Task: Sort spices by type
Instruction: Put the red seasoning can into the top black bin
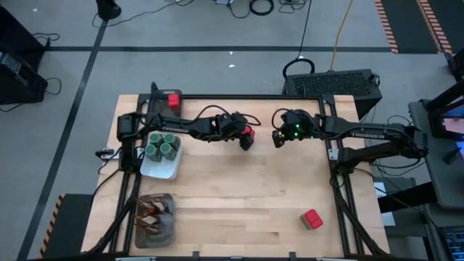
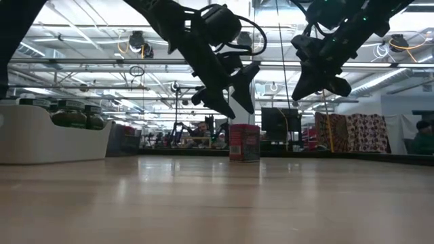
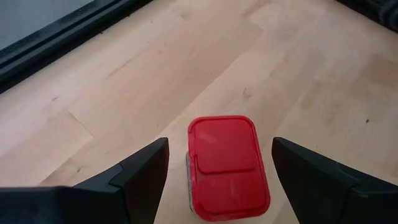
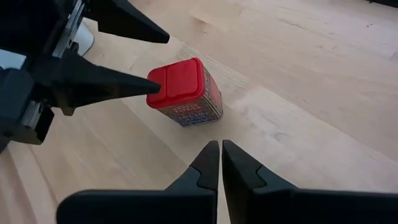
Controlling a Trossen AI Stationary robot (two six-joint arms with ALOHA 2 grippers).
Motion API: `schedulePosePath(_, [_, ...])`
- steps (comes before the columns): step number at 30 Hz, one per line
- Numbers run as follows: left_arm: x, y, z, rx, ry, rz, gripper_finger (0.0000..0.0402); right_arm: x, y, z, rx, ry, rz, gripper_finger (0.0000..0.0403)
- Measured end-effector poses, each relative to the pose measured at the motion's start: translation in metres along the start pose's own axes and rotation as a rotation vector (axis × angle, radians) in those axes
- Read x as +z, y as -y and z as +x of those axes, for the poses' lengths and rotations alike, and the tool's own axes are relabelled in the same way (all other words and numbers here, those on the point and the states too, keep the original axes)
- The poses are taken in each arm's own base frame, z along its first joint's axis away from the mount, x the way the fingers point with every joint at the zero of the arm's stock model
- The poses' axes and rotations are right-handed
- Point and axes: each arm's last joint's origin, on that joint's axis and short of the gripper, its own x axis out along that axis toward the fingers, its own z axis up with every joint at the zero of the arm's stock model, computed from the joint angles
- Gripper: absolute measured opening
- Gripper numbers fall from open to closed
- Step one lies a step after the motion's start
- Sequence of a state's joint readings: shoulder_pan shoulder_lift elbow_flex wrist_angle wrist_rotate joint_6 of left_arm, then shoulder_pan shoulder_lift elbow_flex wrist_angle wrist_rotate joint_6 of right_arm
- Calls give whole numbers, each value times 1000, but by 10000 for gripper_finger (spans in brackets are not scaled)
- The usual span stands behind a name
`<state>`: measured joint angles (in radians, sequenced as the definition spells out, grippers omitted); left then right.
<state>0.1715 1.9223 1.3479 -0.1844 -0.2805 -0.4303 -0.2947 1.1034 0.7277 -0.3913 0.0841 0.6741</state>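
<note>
The left gripper (image 3: 214, 171) is hanging wide open over a red box (image 3: 227, 167), not touching it; the right gripper (image 4: 221, 163) is waiting nearby, squeezed shut on nothing.

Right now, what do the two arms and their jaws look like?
Both arms are dark, jointed links with black cables looping near the wrists. The right arm carries white TROSSEN lettering along its link, and green lights glow near the right gripper. The left arm is dark too, ending in the left gripper. Each pair of jaws is matte black, wedge-shaped and tapering to points.
</note>
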Motion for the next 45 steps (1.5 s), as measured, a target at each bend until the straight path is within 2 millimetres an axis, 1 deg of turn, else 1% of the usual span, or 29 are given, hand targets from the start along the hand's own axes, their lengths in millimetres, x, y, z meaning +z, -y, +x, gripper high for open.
schedulePosePath(11, [-1,2,0,2,1,4,285,3,3,0,-8,12,12,0])
schedulePosePath(17, [-7,5,13,-20,9,-1,285,3,3,0,-9,12,13,0])
schedulePosePath(20, [-11,5,17,2,-4,1,285,3,3,0,-7,14,13,0])
schedulePosePath(28, [-12,4,17,20,-7,12,285,4,3,0,-4,19,13,0])
schedulePosePath(30, [-14,4,20,24,-7,13,285,4,3,0,-5,20,13,0])
schedulePosePath(36, [-25,4,29,36,-64,31,285,5,3,0,-13,31,12,0])
schedulePosePath(45, [-26,4,32,36,-62,29,285,6,5,1,-24,42,19,0])
